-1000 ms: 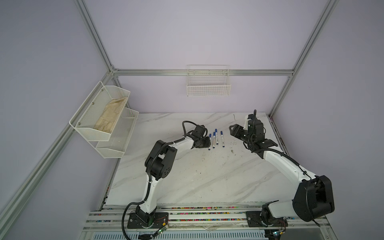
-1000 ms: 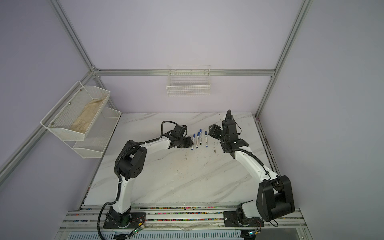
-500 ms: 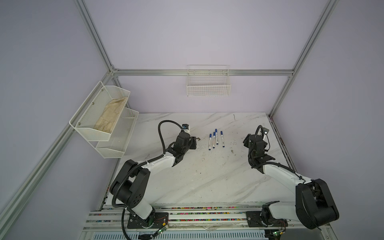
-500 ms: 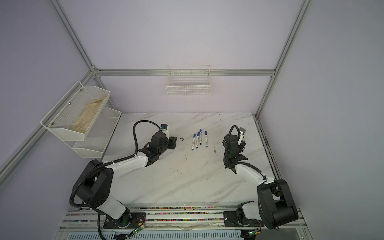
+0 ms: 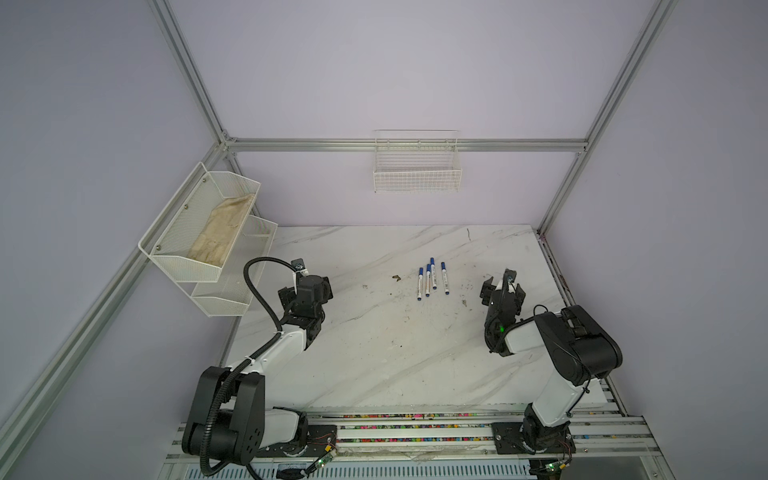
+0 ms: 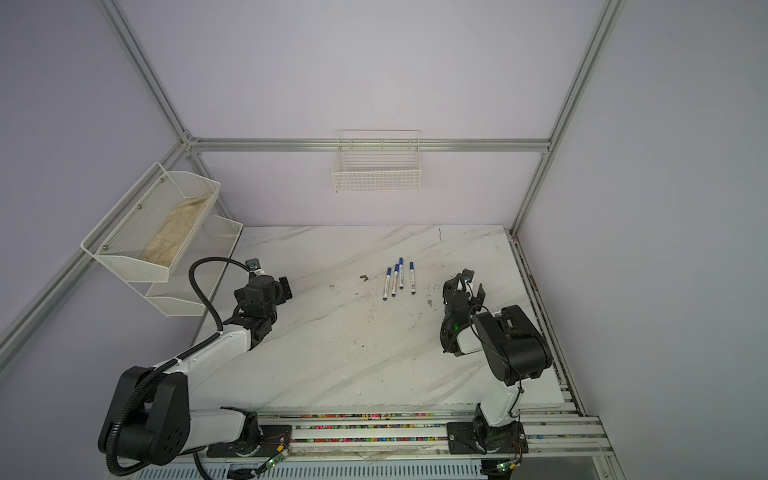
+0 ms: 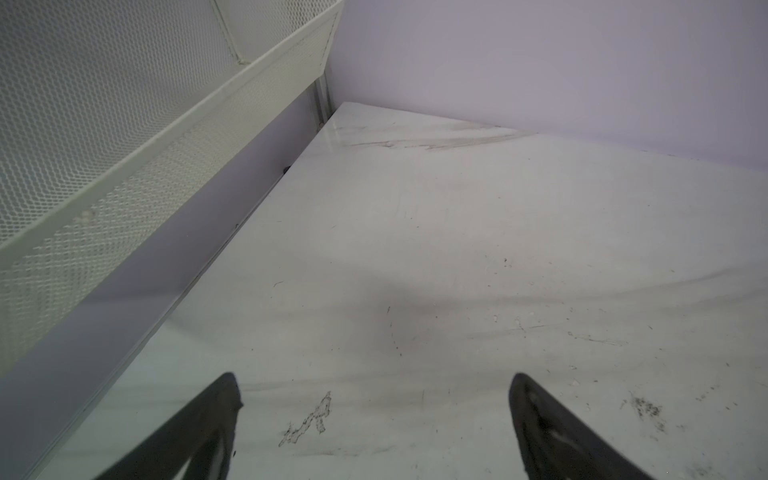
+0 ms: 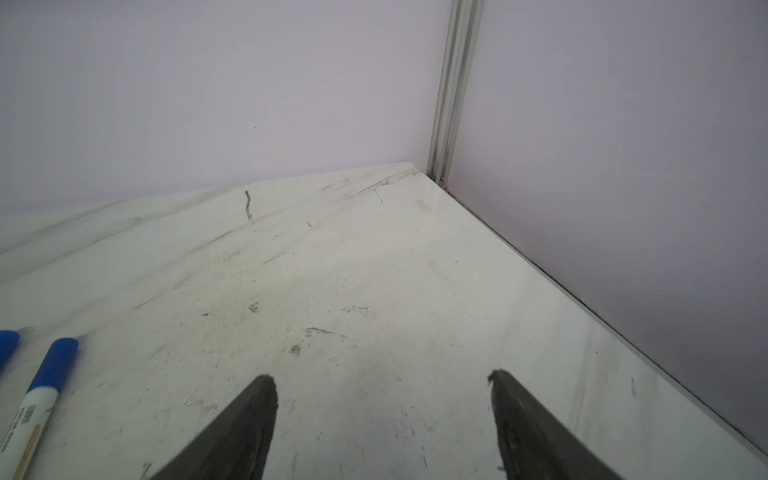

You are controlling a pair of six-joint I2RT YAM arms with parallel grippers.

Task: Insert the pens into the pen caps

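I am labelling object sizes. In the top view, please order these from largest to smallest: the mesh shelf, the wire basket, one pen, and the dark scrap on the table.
1. mesh shelf, though it seems nearer the camera
2. wire basket
3. pen, the rightmost one
4. dark scrap

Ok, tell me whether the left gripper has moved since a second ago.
Yes. In a top view the left gripper was beside the pens; now it sits well to their left, close to the mesh shelf, jaws open and empty.
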